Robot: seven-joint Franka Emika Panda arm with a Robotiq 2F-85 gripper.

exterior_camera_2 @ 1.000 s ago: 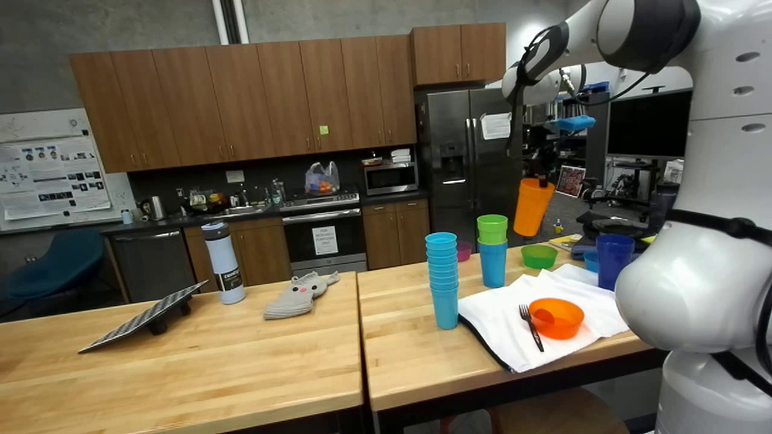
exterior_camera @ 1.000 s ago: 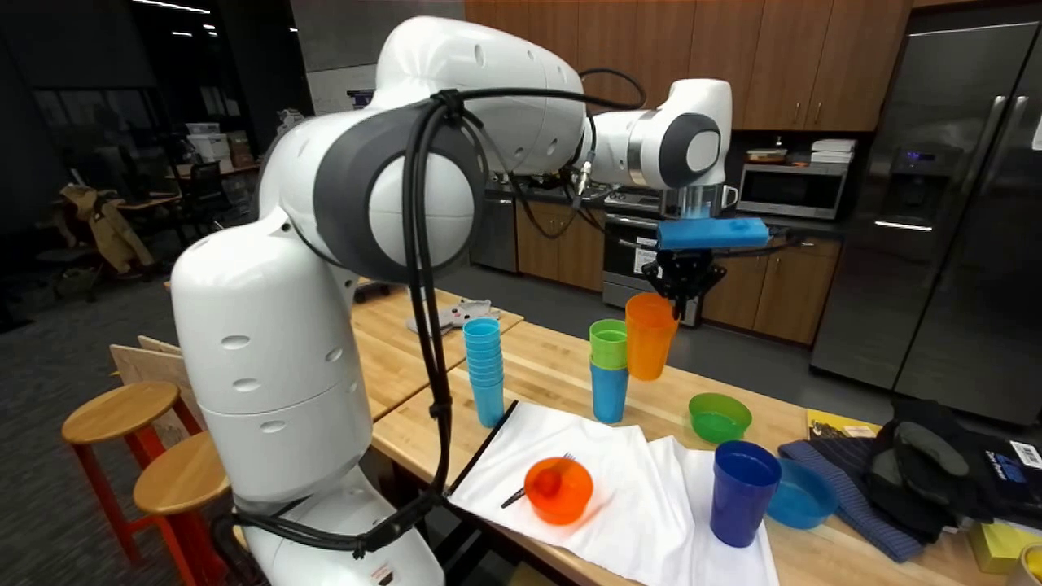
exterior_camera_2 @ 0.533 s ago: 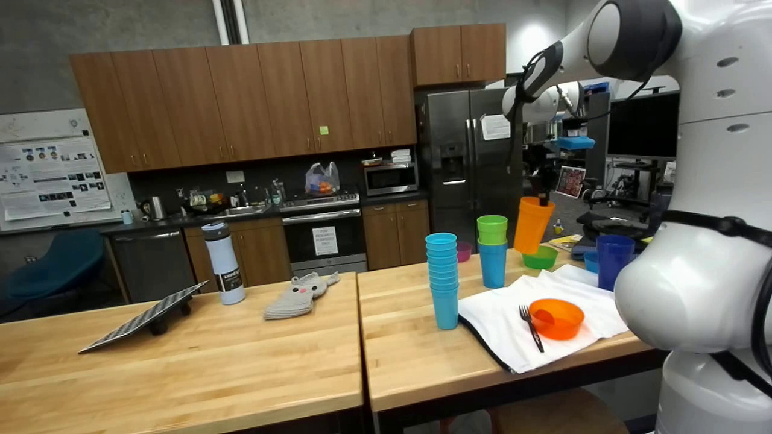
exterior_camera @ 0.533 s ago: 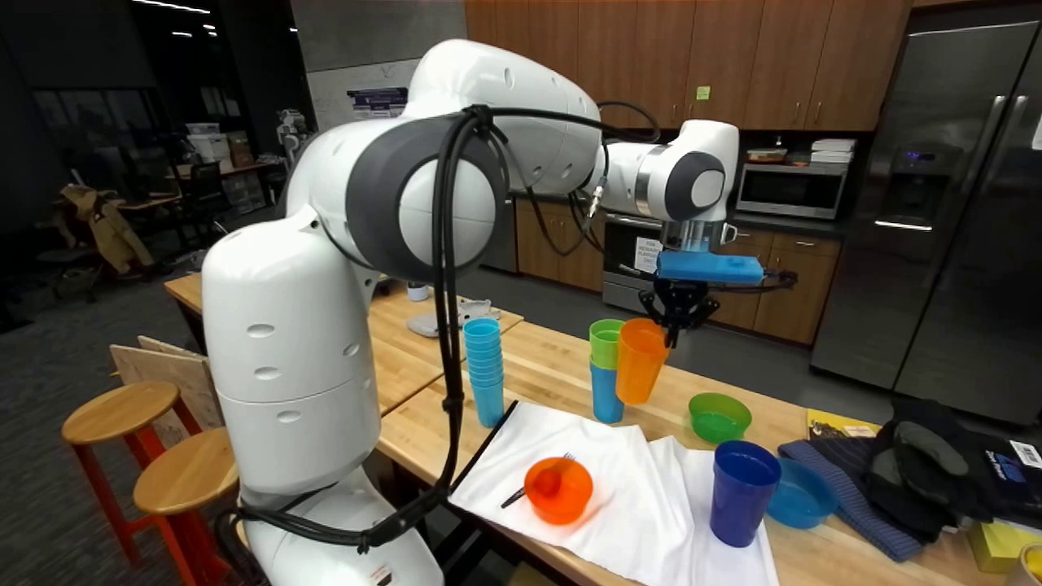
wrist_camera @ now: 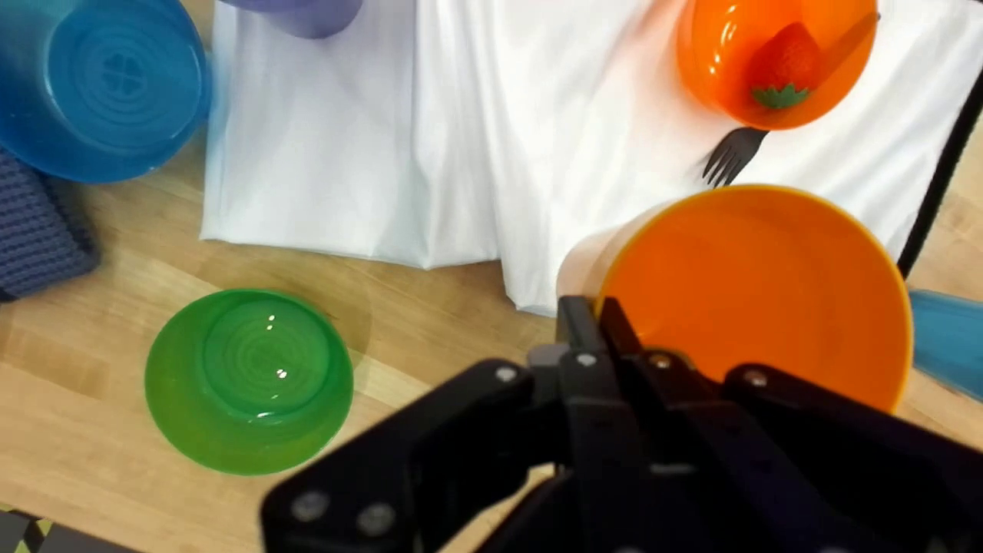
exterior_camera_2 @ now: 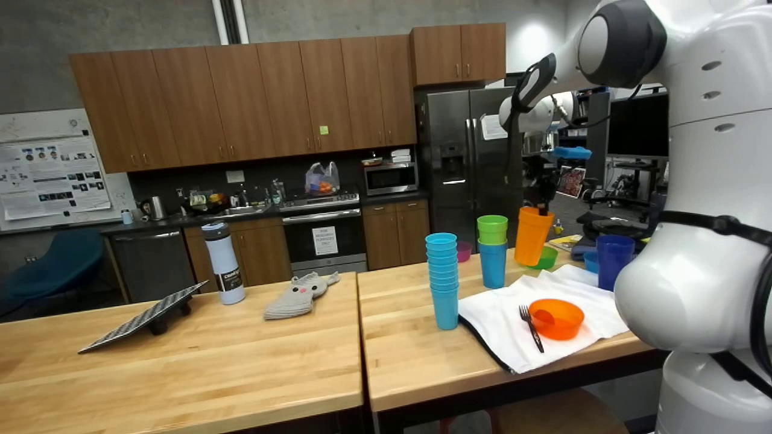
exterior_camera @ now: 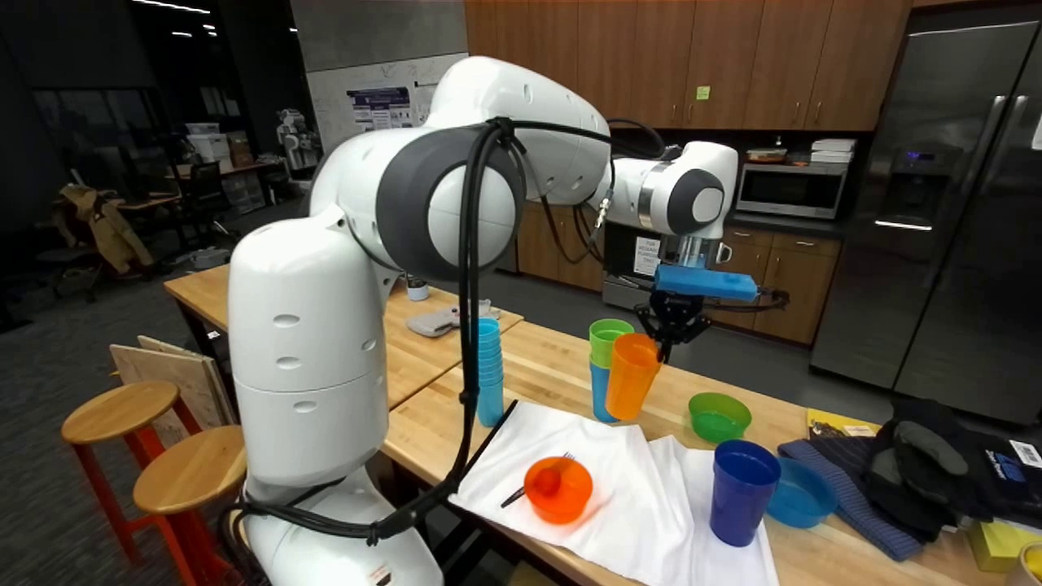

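gripper (wrist_camera: 594, 307): pinching slightly tilted orange cup (wrist_camera: 760, 284) | orange bowl (wrist_camera: 708, 73): one strawberry (wrist_camera: 785, 61) inside

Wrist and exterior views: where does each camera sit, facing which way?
Wrist view: on the arm, facing down; shows gripper holding orange cup.
Exterior view: beside the arm, facing fridge and microwave; arm and gripper show.
Exterior view: across two tables, facing cabinets; arm and gripper at picture's right.
Both exterior views share orange bowl and white cloth.
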